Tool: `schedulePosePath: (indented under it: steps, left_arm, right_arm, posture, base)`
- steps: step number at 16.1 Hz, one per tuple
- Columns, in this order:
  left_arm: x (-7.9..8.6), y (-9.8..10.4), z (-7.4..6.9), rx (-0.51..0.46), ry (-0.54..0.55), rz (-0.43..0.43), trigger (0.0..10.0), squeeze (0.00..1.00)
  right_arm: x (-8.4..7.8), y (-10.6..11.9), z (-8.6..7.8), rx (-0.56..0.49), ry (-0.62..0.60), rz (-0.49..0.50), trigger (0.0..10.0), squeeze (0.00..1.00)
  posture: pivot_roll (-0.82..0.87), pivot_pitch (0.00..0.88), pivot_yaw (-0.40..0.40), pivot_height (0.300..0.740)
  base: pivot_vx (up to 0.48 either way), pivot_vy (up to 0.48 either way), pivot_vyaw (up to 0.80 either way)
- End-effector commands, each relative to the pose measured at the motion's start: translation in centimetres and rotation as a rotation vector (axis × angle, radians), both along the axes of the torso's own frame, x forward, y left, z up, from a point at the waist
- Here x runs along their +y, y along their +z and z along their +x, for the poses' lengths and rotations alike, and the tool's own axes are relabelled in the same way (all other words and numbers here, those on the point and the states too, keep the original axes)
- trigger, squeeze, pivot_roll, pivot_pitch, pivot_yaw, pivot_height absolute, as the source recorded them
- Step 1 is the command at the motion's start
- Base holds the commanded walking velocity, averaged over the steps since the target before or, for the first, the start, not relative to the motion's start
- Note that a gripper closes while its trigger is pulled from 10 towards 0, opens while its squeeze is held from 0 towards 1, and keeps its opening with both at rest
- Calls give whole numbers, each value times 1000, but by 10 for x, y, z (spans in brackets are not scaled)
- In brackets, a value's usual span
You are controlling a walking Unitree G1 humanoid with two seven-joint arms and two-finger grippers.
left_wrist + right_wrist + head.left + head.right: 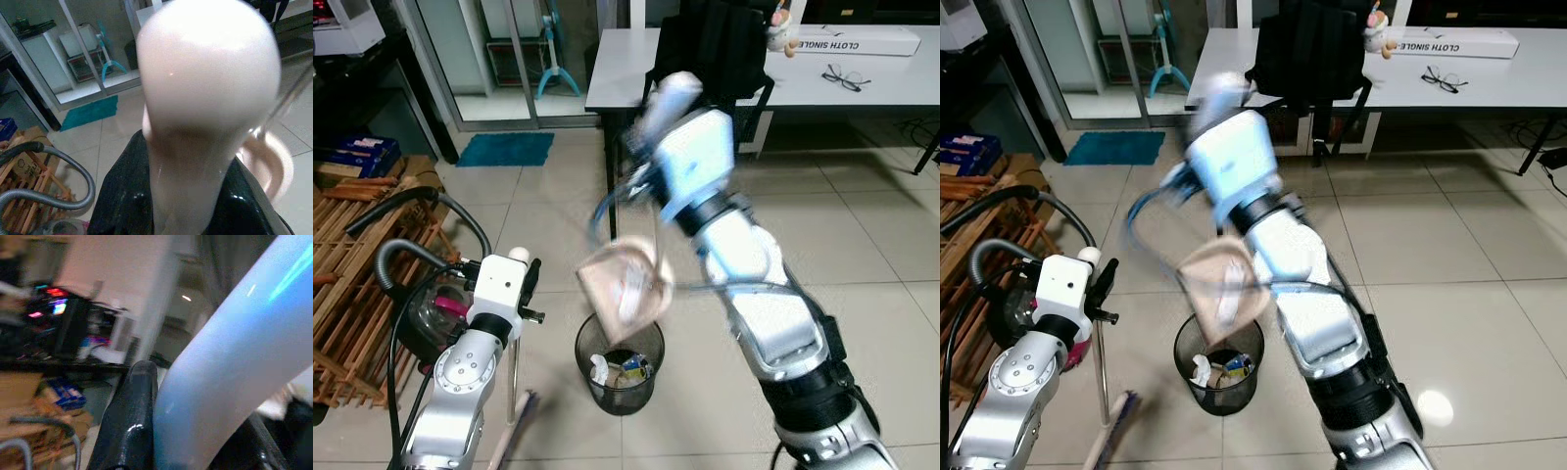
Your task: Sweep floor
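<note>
Dustpan tipped over the bin.
Head views: right gripper (pixel 651 103) grips a pale handle; beige dustpan (pixel 625 286) hangs tilted above black mesh bin (pixel 620 364) holding paper scraps. Left wrist view: left gripper (pixel 195 196) clenches the broom handle (pixel 208 88). Right wrist view: black finger (pixel 129 421) beside that pale handle.

A wire bin (pixel 620 364) stands on the floor (pixel 881 264) with litter (pixel 623 370) in it, and a dustpan (pixel 625 287) hangs tilted just above it. Behind is the worktop (pixel 862 83), carrying spectacles (pixel 845 78) and a box (pixel 862 40). Wooden racks (pixel 352 284) and a hose (pixel 421 201) lie to the left.
</note>
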State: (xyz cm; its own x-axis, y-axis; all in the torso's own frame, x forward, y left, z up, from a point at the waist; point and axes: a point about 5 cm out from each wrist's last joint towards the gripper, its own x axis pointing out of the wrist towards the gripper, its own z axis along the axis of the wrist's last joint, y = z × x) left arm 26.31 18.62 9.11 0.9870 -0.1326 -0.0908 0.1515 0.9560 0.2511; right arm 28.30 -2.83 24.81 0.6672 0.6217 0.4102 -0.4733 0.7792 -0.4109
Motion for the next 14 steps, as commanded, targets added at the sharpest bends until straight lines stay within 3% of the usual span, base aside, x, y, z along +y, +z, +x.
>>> schedulePosePath:
  steps: [1,10,14]
  left_arm:
    - [1,5,2,-26,-3,17,10000,0]
    - [-1,4,2,-22,-5,15,10000,0]
    - [-2,4,3,-22,-3,12,10000,0]
  right_arm:
    - [9,10,-16,-124,68,-31,10000,0]
    - [26,-4,-37,-160,248,-166,10000,0]
    - [24,-6,-31,-167,209,-217,10000,0]
  posture:
    - [-66,0,70,740]
    - [-70,0,67,740]
    - [-72,0,66,740]
  base:
    - [0,0,0]
    - [0,0,0]
    - [0,0,0]
